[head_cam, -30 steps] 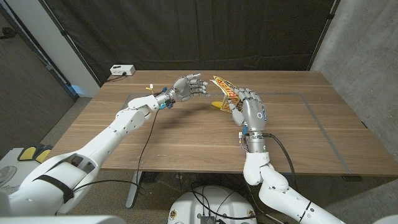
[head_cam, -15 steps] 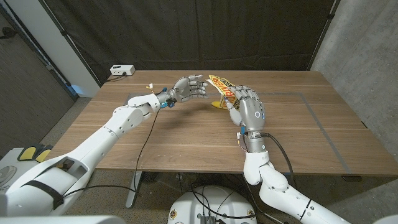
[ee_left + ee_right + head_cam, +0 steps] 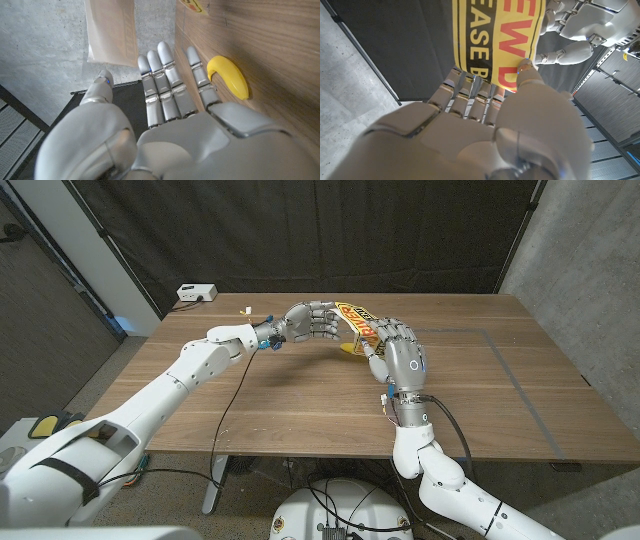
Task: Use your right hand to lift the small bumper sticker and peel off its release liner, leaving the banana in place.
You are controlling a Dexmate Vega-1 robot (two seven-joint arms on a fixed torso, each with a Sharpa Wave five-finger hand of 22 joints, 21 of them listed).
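Wood-grain table carries the whole setup; places below are given relative to the banana.

Nearest the robot: right hand, raised just on the near side of the banana, with its back to the head camera. It holds the small bumper sticker up off the table. In the right wrist view the thumb presses the yellow printed face of the sticker against the fingers behind it, so this hand is clamped on the sticker's lower end.

Sticker: stands above and slightly beyond the banana, with its long axis running up and away from the right hand toward the left hand. Its free far end is the part nearest the left hand.

Left hand: beyond and to the left of the banana, at the sticker's free end. Fingers look partly curled and apart in the left wrist view; nothing is seen in them. Contact with the sticker cannot be confirmed.

Banana lies on the wood under the sticker, also seen past the left fingers; neither hand touches it.

Judgement: the sticker is lifted and the liner not visibly started. The next move turns on the left hand reaching the free end.
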